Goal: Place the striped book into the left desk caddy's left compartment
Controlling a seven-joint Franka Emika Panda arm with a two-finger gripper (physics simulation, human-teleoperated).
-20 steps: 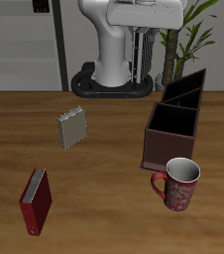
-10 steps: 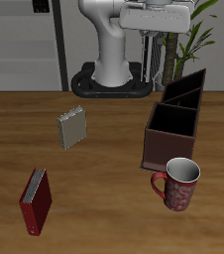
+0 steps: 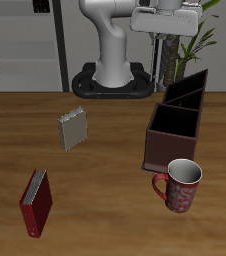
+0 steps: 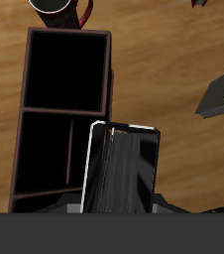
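Observation:
My gripper [image 3: 165,52] is high above the table's back, shut on the striped book [image 4: 124,169], which hangs edge-on below it in the exterior view [image 3: 164,62]. In the wrist view the book shows dark and white stripes with white page edges, held upright over the left desk caddy [image 4: 64,109]. The caddy [image 3: 175,130] is dark brown, with a low square section towards the front and a taller slanted section behind. The book is well above the caddy and touches nothing. My fingertips are hidden behind the book.
A red patterned mug [image 3: 180,185] stands in front of the caddy. A pale-grey book [image 3: 73,128] stands mid-table and a red book [image 3: 37,203] lies near the front edge. A potted plant [image 3: 190,45] and the robot base [image 3: 110,75] are at the back.
My gripper has carried the striped book sideways across the back of the table towards the caddy. Nothing on the table has moved.

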